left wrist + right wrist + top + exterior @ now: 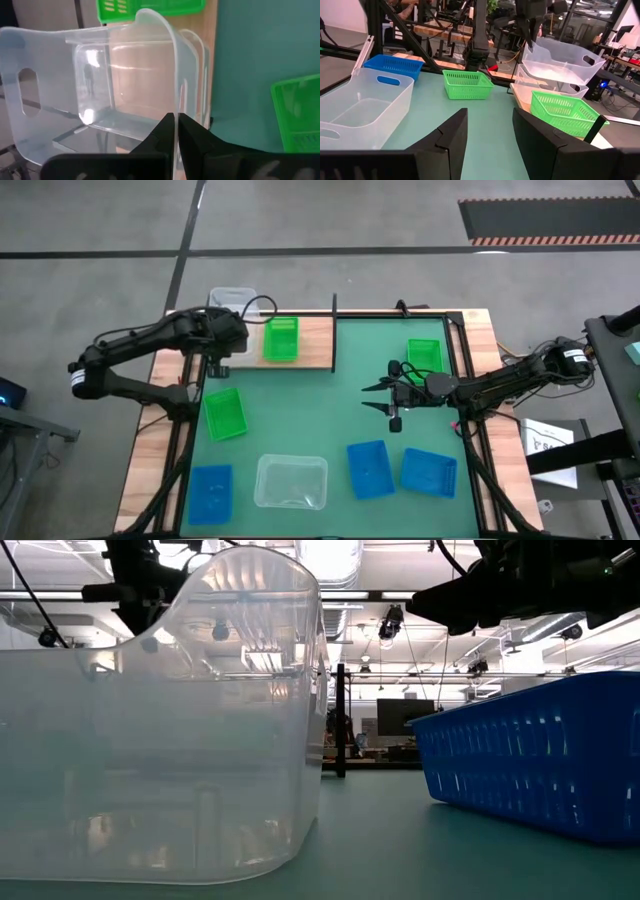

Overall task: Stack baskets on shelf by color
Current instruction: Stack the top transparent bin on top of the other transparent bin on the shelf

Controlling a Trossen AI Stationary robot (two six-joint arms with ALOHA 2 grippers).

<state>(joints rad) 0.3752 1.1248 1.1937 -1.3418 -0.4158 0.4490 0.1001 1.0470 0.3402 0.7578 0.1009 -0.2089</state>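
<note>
My left gripper (176,125) is shut on a clear basket (565,57) over the shelf's left end (312,340). A second clear basket (547,85) sits on the shelf under it, and a green basket (281,338) sits beside that. My right gripper (385,395) is open and empty above the green mat's right half. On the mat lie two green baskets (224,413) (425,357), three blue baskets (211,492) (368,468) (429,471) and one clear basket (291,480). My left gripper pinches the clear basket's near end wall (175,102) by its raised rim, one finger inside the basket and one outside. The fingers come from above, pointing down (532,37). The basket hangs tilted over the lower clear basket; whether the two touch, I cannot tell.
A black upright (334,330) stands at the shelf's right end. Wooden table strips (485,350) border the mat. In the low view the near clear basket (160,740) and a blue basket (540,770) fill the foreground. Open mat lies in the middle (310,415).
</note>
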